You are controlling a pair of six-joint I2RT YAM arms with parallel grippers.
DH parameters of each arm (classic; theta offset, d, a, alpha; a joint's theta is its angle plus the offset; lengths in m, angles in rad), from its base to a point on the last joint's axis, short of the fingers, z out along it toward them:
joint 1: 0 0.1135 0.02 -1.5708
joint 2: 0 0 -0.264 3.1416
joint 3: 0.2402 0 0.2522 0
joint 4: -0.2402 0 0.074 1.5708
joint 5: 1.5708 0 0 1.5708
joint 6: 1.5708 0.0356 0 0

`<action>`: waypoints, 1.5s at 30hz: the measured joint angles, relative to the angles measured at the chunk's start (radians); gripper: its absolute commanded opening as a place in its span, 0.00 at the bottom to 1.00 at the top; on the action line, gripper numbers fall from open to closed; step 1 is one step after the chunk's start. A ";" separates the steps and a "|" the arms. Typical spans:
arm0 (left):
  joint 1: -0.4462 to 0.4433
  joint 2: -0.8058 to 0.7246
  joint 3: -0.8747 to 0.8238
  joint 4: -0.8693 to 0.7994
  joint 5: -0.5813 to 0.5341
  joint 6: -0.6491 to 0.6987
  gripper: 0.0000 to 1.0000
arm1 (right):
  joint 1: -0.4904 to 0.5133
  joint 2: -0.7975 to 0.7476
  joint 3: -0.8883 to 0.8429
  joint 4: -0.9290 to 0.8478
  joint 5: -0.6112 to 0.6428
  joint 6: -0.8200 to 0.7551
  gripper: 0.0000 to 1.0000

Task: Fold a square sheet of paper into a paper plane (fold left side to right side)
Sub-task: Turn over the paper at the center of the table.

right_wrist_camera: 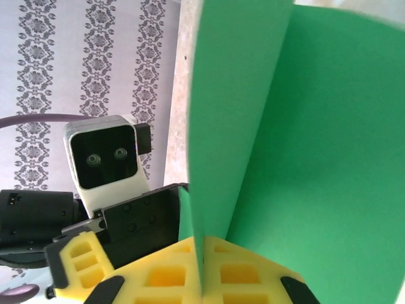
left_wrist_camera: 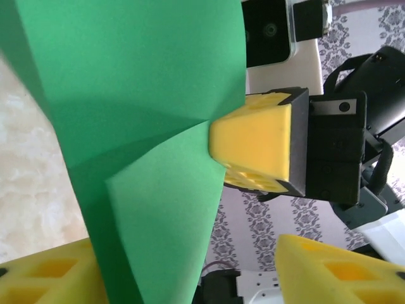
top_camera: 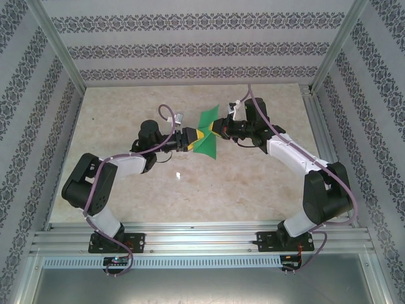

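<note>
Two robot arms meet over the middle of the pale marbled tabletop (top_camera: 126,114), with a thin, bright green sheet of paper (top_camera: 207,136) held up in the air between them. The right hand (top_camera: 218,128) reaches in from the right and is clamped tight on the sheet. In the right wrist view its yellow pads (right_wrist_camera: 164,272) press together with the green paper rising out of the seam. The left hand (top_camera: 193,138) comes in from the left with its fingers parted and nothing gripped. In its own wrist view the paper passes between them, close against one finger and well apart from the other. Whether it touches that finger cannot be told.

From above, the sheet's long axis runs from far to near, across the line joining the two hands, and it bends along a crease by the right hand's grip. Whether its near edge rests on the tabletop cannot be told. Both hands are at the paper's middle, neither nearer than the other. The next move likely hinges on the left hand closing squarely on the layer it straddles.
</note>
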 measured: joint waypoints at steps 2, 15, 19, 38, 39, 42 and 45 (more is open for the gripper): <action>0.000 0.006 0.001 0.008 0.001 -0.010 0.36 | 0.000 -0.002 0.000 0.001 0.000 0.000 0.04; 0.000 0.003 0.001 -0.039 -0.013 0.030 0.09 | -0.027 -0.026 -0.024 -0.027 0.003 -0.017 0.13; 0.000 -0.016 0.001 -0.137 -0.024 0.105 0.12 | -0.046 -0.046 -0.036 -0.050 0.008 -0.038 0.20; -0.150 -0.183 0.306 -1.166 -0.620 0.881 0.05 | -0.087 -0.065 -0.024 -0.344 0.217 -0.201 0.48; -0.175 -0.183 0.322 -1.203 -0.671 0.912 0.02 | -0.093 -0.067 -0.023 -0.361 0.233 -0.209 0.48; -0.254 -0.164 0.381 -1.328 -0.889 0.972 0.00 | -0.120 -0.091 -0.023 -0.415 0.298 -0.229 0.48; -0.358 -0.105 0.450 -1.415 -1.127 1.016 0.00 | -0.158 -0.138 -0.025 -0.444 0.346 -0.241 0.47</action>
